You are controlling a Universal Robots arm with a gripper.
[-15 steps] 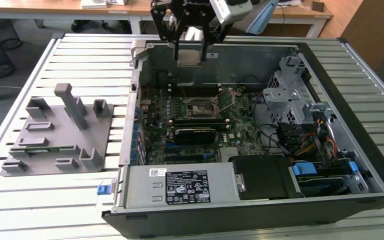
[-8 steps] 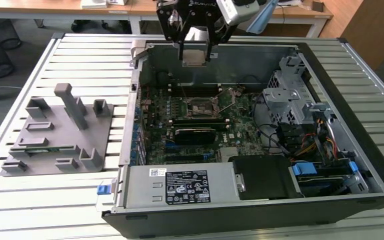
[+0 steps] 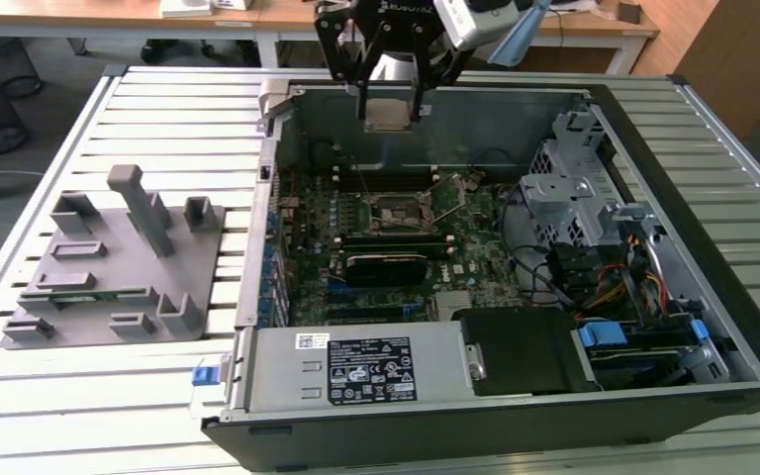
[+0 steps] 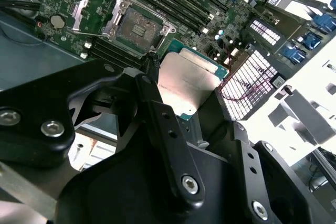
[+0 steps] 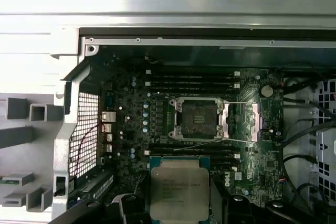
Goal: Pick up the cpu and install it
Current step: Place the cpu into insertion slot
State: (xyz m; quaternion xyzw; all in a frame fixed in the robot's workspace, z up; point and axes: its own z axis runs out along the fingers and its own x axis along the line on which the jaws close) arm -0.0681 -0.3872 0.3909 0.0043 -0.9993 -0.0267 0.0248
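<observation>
Silvery-grey metal lid on the cpu [image 5: 178,187]: square, matte, stepped at the edges, faint print on top. A thin green board rim runs round it, clearest on the cpu [image 4: 186,85] in the second wrist view, where the lid catches some glare.

Gripper [image 3: 390,104] is clenched on the chip. The black fingers [image 4: 163,124] pinch two opposite edges, lid between them, and nothing else touches it. Both wrist views show the grip.

Chip is in the air, clear of the board, up at the tool tip. In the exterior view it hangs over the far wall of the open case [image 3: 736,327].

Below the tool:
- motherboard [image 5: 131,129], green, lying flat in the case
- socket [image 5: 199,119], bare, with its metal load plate [image 5: 254,121] swung open to one side. It is well apart from the chip, no contact.
- dark memory slots [image 5: 189,82] on either side of the socket

Off to the side of the tool, outside the case: a grey plastic fixture tray [image 3: 110,267] on the slatted table [image 3: 169,119], well apart from the gripper.
</observation>
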